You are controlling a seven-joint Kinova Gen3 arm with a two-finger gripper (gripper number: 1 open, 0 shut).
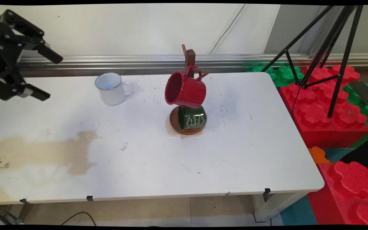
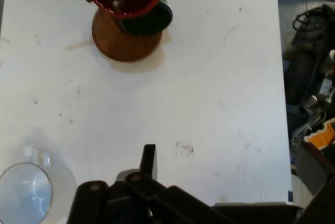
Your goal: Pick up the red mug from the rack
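Two fingers (image 1: 48,76) splayed apart, gripping nothing, above table (image 1: 251,153) near white mug (image 1: 111,88); green mug's (image 1: 192,117) script unreadable.

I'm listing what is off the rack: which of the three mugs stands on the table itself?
The white mug, standing upright on the table nearest the open gripper. The red mug and green mug both hang on the wooden mug tree.

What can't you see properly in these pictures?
- Main view: the mug tree's lower post is hidden behind the red mug and green mug.
- Main view: the green mug's white lettering is too small to read.
- Hand view: the white mug is cut off by the bottom edge.
- Hand view: one gripper finger is cut off by the right edge.
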